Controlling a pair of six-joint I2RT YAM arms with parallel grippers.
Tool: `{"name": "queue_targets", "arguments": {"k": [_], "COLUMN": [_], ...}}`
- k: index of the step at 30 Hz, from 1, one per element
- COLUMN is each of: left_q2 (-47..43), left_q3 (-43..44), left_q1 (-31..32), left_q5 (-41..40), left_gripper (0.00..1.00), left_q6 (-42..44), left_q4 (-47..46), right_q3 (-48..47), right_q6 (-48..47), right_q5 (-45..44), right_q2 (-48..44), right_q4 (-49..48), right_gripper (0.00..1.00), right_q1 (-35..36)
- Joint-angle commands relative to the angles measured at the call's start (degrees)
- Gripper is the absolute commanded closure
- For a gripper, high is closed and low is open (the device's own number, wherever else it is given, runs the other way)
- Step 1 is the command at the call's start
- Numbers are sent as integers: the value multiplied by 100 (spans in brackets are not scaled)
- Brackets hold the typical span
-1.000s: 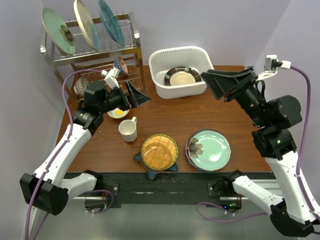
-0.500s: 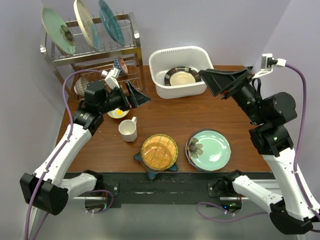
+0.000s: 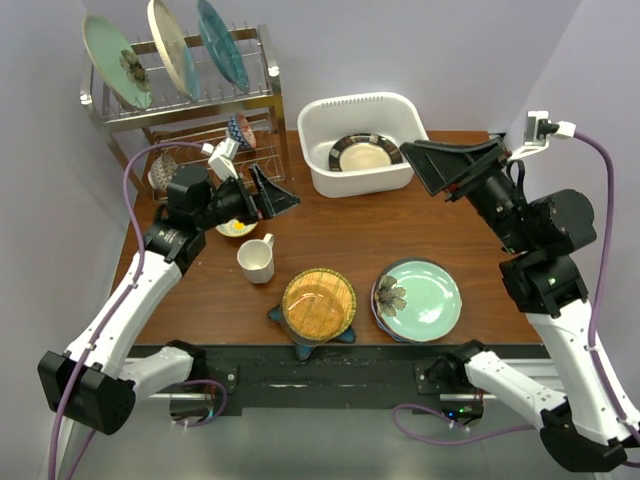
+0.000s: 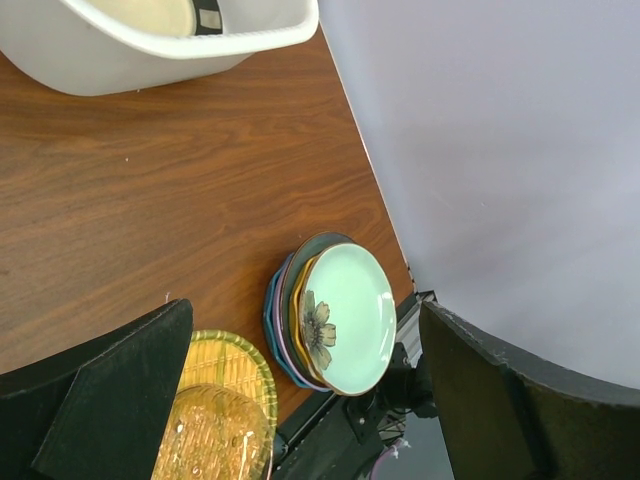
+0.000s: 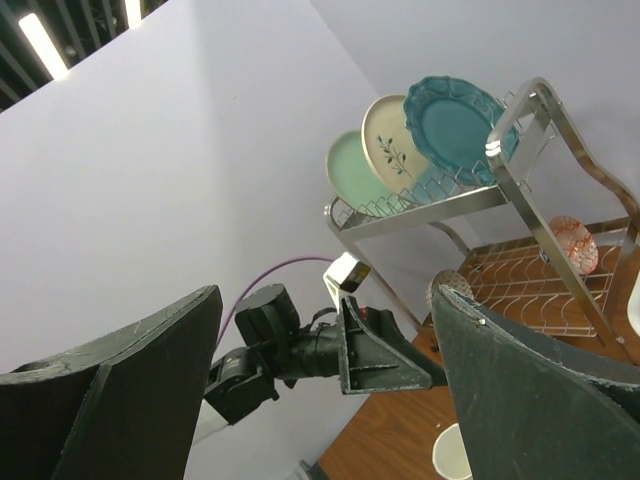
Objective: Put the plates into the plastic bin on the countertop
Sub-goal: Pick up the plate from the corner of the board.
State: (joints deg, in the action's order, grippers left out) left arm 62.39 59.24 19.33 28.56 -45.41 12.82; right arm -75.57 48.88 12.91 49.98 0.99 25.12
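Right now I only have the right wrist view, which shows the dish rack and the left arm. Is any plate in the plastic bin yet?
Observer: Yes, one. In the top view, the black-striped plate lies flat inside the plastic bin.
Reviewer: What is outside it that I can't see?
Observer: On the countertop, near right, the mint flower plate tops a stack. The left wrist view shows several rims beneath it.
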Motion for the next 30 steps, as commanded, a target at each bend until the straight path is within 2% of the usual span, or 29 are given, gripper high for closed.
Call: {"name": "queue_targets", "arguments": {"k": [1,8,11,14,20,30], "left_q2": [-78,-148,-183,-140,-113,-192], "left_q3": [-53,-71,-106,-132,-220,-220], "left_q1": [44,44,44,44,36,36], "left_q5": [150,159,98,80,19,-245], "left_gripper": [0,0,0,0,0,0], "left_q6": [23,41,85,155,269,647], "left_q4": [-254,-227,-201,-183,-166,352], "right_q3": [69,-344,-196,59,245,473], "right_q6": [78,69,25,-107,-678,-740], "right_q5": [-165,-44,19,-33,-77,370], "right_q2": [-225,-32,-93,-207,-111,636], "right_q4": [-337,-117,111,375,963,1368], "right_gripper": [10,9,8,2,1,1], "right_q1": [19,28,19,28,28,19]}}
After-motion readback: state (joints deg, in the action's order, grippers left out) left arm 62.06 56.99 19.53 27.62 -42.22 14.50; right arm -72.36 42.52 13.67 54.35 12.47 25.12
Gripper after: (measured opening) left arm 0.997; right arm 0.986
